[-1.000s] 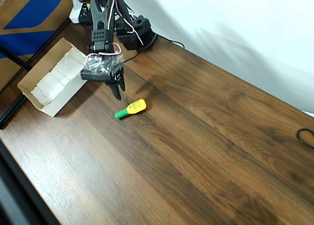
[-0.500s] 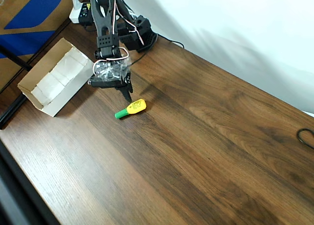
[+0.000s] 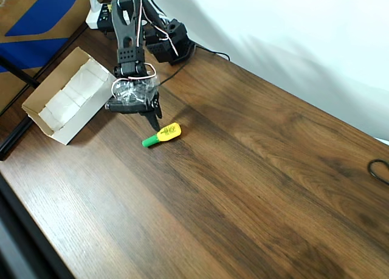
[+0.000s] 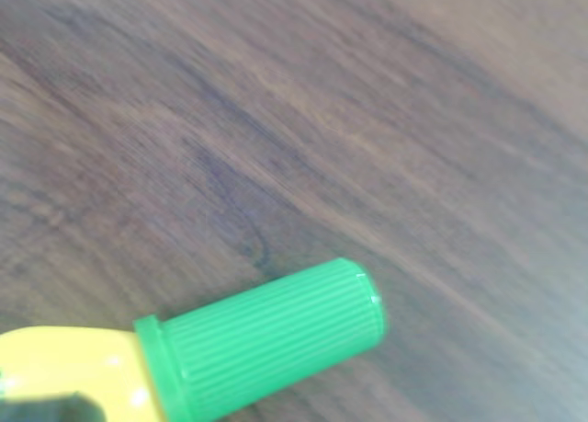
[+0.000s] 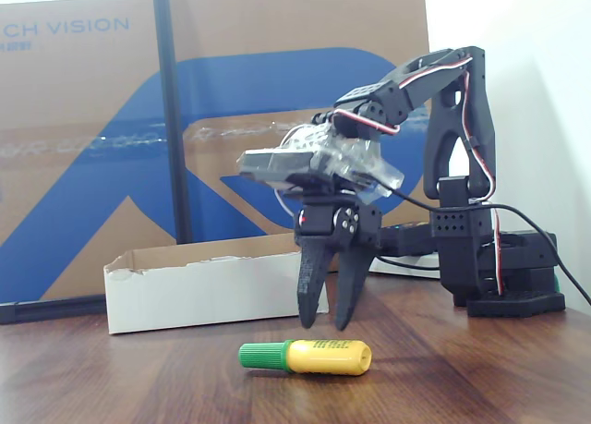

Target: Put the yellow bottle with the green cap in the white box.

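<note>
Bottle [image 5: 314,356]: yellow, green cap, lying on its side on the bare wood in the fixed view, well in from the tabletop's front edge. Cap points toward the left of that view. The wrist view shows the ribbed cap close up, with blurred wood beyond. Nothing touches the bottle.

Gripper [image 5: 325,321]: black, pointing down just behind and above the bottle in the fixed view. Fingers are slightly parted, tips clear of the wood, nothing between them. In the overhead view the gripper [image 3: 155,120] sits just up-left of the bottle [image 3: 162,135].

Box [image 5: 199,288]: white, open-topped, behind the gripper near the tabletop's far edge. In the overhead view the box [image 3: 50,124] lies at the left edge, near the bottle but apart from it.

Step in hand, by judgement: approach, pre-grasp. The bottle is not yet picked up.

Next move calls for: wider jaws, a short advance to straddle the yellow body across its narrow width, then descent and closure before carrying to the box.
</note>
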{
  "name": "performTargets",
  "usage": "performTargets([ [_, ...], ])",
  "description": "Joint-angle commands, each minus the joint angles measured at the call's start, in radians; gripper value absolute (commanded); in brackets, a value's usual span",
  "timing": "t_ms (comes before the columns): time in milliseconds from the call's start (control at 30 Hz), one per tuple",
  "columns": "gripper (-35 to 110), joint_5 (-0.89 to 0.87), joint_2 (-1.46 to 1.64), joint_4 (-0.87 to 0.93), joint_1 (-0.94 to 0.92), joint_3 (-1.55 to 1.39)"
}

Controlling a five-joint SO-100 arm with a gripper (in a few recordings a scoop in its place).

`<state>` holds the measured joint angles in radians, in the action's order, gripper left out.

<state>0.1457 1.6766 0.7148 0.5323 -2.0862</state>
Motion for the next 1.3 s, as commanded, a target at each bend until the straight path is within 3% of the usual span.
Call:
performTargets([
  [0,22,0.014,-0.003,0.012,-0.009,0.064],
  [733,31,-0.008,-0.138,0.08,-0.006,0.273],
  [1267,31,0.032,-0.15,0.126,0.155,0.27],
])
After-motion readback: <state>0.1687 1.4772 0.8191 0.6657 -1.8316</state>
